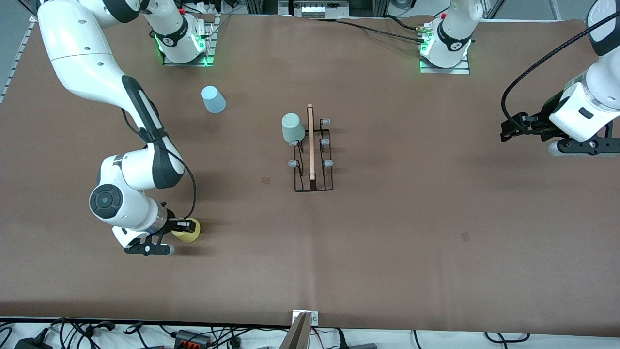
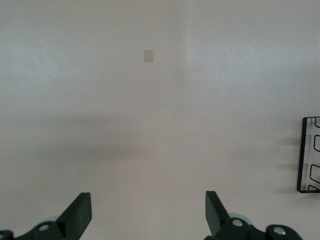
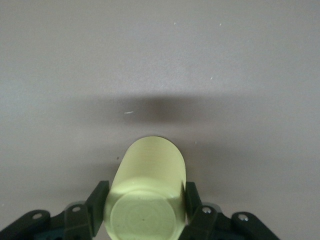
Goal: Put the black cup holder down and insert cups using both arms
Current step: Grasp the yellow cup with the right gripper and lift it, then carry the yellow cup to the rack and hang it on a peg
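**At the right arm's end of the surface: yellow cup between the fingers, holder well off toward the middle**

At the right claw (image 1: 185,226) sits the yellow cup (image 1: 189,231), low by the brown surface (image 1: 387,242); the right wrist view shows its closed bottom (image 3: 144,216) facing the camera and a finger (image 3: 96,202) pressed against each flank, so the claw is closed on the cup, whose long axis points straight away from the wrist. Whether the cup is lifted clear or touching the surface, I cannot tell.

From this claw the black cup holder (image 1: 313,160) lies well apart, toward the left arm's end and farther from the front camera. Its pale rod (image 1: 311,143) runs toward and away from the front camera, with capped prongs on both sides. The mint green cup (image 1: 292,127) already sits upside down on a prong at the end nearest the robot bases. The free prong (image 1: 294,164) on the side facing the right claw looks the easiest target, and the right arm seems the natural one to deliver.

The light blue cup (image 1: 213,99) stands mouth-down, near the right arm's base.

The left claw (image 2: 148,215) waits wide apart and empty above bare surface at its own end. Its wrist view catches only the holder's wire edge (image 2: 310,155); only the front view shows both cups and holder together.
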You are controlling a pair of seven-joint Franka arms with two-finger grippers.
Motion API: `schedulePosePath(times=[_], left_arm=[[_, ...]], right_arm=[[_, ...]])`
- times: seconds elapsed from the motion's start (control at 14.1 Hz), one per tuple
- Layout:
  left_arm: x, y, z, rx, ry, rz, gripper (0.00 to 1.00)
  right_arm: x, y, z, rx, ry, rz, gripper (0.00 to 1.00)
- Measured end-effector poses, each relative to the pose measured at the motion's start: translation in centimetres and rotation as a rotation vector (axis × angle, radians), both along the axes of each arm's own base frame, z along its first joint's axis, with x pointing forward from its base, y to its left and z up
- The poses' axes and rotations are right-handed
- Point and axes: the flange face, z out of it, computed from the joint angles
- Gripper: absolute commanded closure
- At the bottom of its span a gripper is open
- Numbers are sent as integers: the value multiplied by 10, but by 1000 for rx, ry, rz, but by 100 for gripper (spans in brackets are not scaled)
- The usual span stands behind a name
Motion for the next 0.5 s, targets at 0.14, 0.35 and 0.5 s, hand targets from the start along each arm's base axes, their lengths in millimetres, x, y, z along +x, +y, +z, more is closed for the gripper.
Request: schedulePosePath(times=[0.14,0.35,0.5], left_arm=[[0,0,0,0,0,0,0],[0,0,0,0,1,0,0],[0,0,0,0,1,0,0]], right_arm=[[-3,16,27,8,26,20,76],[-27,74,109,41,50,57,76],[-57,126,155,61,75,90,76]])
